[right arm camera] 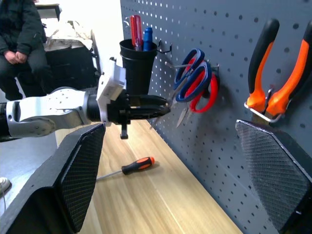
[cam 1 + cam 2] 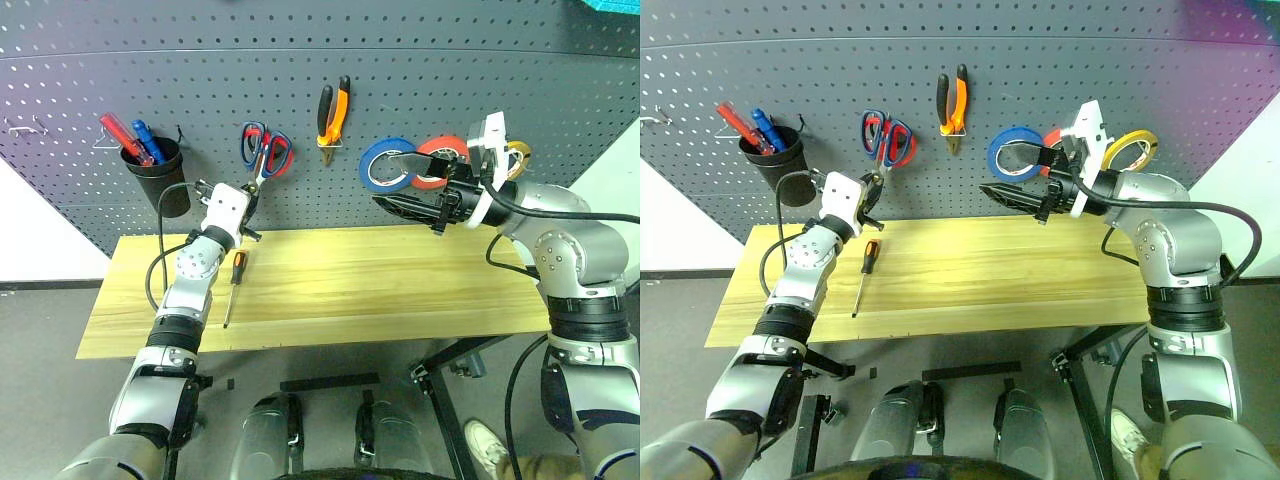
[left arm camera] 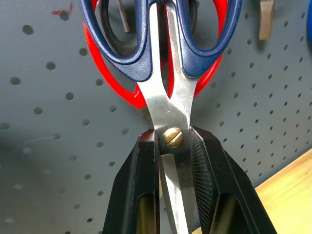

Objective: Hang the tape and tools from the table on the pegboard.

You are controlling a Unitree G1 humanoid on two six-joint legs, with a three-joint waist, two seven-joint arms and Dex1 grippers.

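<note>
My left gripper (image 2: 250,203) is shut on the blades of the blue-handled scissors (image 3: 174,97), right at their pivot screw. Their handles (image 2: 259,146) stand up against the pegboard (image 2: 200,60), overlapping the red-handled scissors (image 3: 122,90) hanging there. The orange-and-black pliers (image 2: 333,112) hang on a hook. The blue tape (image 2: 382,166) is at the pegboard beside them, with my right gripper (image 2: 395,185) open in front of it; I cannot tell whether they touch. The screwdriver (image 2: 233,285) lies on the table (image 2: 400,290), just right of my left forearm.
A black cup (image 2: 160,172) with red and blue handled tools hangs at the pegboard's left. A red-orange roll (image 2: 440,160) and a yellow roll (image 2: 518,152) hang right of the blue tape. A person (image 1: 19,39) sits beyond the table's left end.
</note>
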